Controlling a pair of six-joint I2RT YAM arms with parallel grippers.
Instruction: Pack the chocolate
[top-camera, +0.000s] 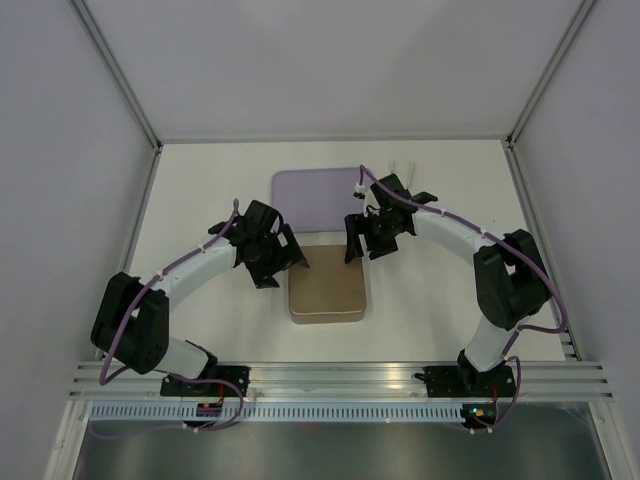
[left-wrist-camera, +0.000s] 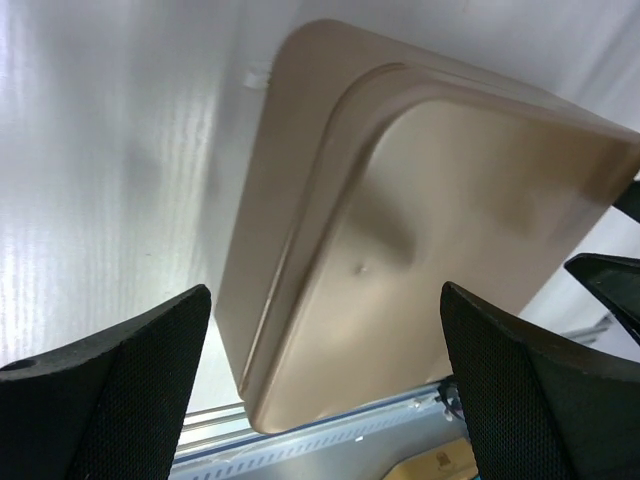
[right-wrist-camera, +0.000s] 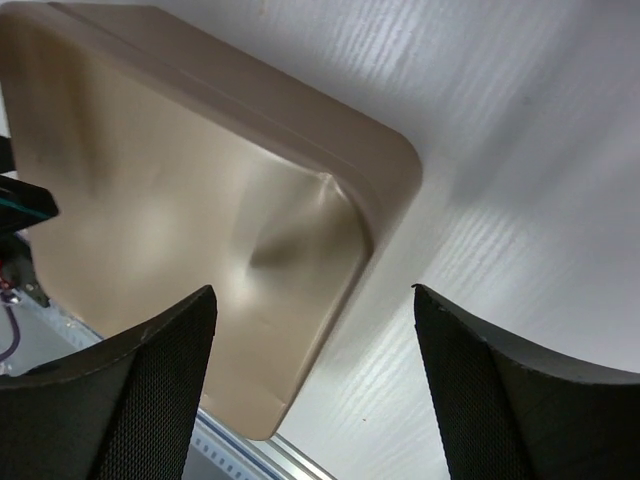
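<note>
Left hand and right hand hover spread-fingered near tan tray.

I work in a lab test cell: white table beneath my left pincer, grey panel walls around it, aluminium rail behind.

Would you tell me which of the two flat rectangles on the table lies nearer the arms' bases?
The tan rectangle; the lavender rectangle lies beyond it, toward the back wall.
</note>
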